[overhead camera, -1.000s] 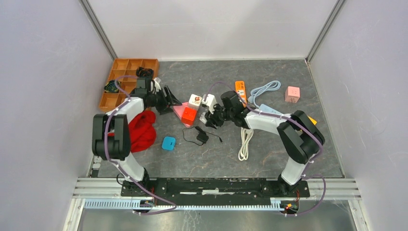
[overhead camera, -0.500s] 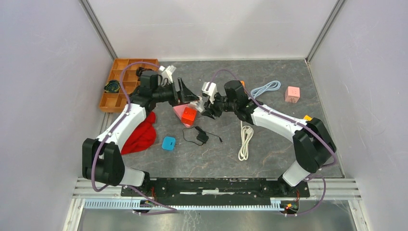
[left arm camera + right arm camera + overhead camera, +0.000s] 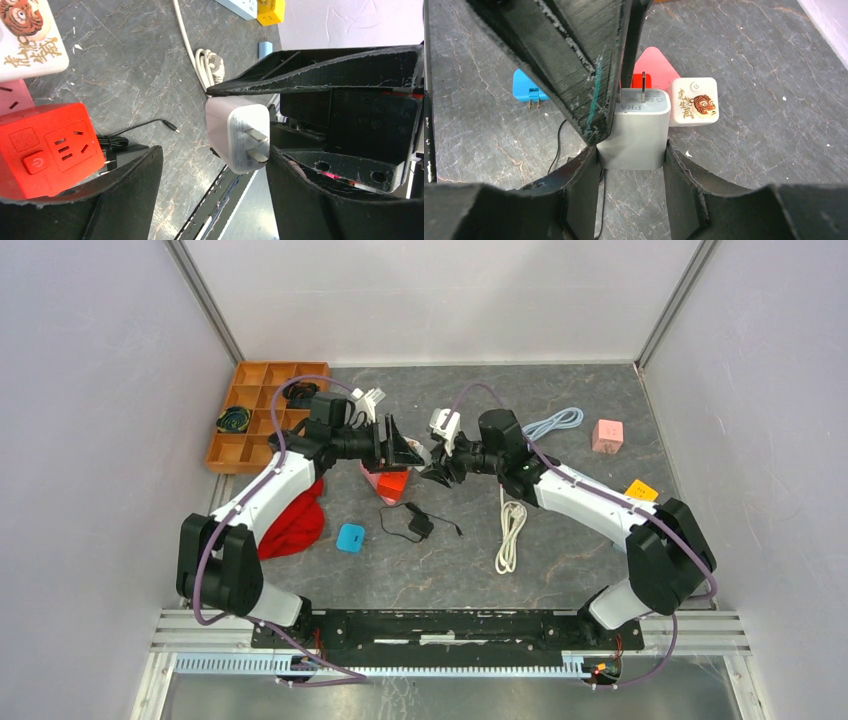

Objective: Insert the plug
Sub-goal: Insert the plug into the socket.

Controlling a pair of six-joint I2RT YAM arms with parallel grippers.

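Plug (image 3: 235, 135): white, grey lettering. Socket cube (image 3: 47, 145): red. Second cube (image 3: 694, 102): white, orange-brown tiger print. Flat triangle (image 3: 659, 60): pink. Small adapter (image 3: 526, 87): blue. Table (image 3: 560, 570): dark grey, marble-veined.

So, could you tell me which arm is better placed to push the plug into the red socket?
Right. The right gripper is shut on the white plug, its prongs pointing towards the left gripper. The left gripper is open and empty.
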